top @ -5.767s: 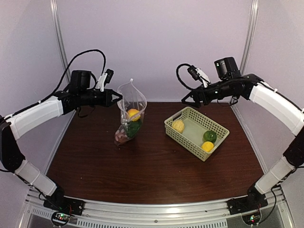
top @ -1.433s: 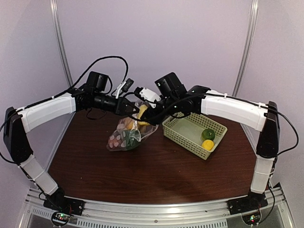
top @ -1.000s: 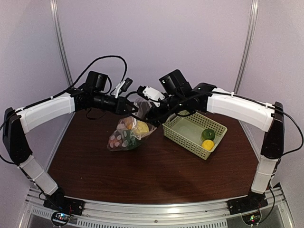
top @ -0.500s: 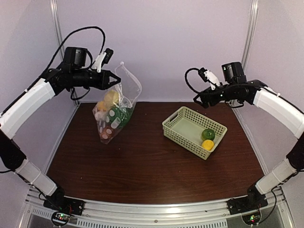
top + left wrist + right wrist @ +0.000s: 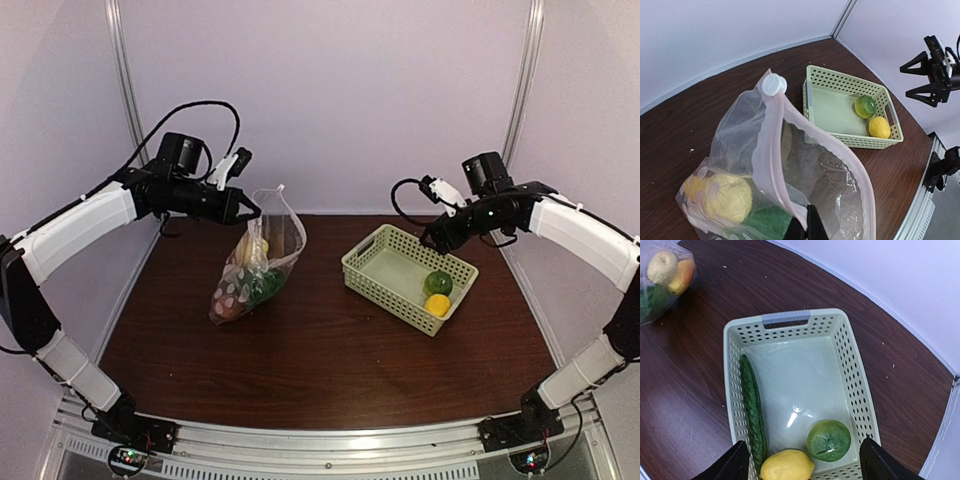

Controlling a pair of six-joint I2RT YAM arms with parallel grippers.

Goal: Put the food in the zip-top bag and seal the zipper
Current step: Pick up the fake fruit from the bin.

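The left arm climbs from its base at seven o'clock, bends out at nine, and sends its white forearm up and inward towards eleven. Its wrist lies nearly level, pointing at three o'clock. The left gripper is held high, its fingers pinched together on the rim of the zip-top bag.

The right arm mirrors it, going from the base at five o'clock to an elbow out at three, with the forearm reaching in from two. The right gripper tips down towards eight o'clock. In the wrist view its jaws stand wide apart, gripping nothing.
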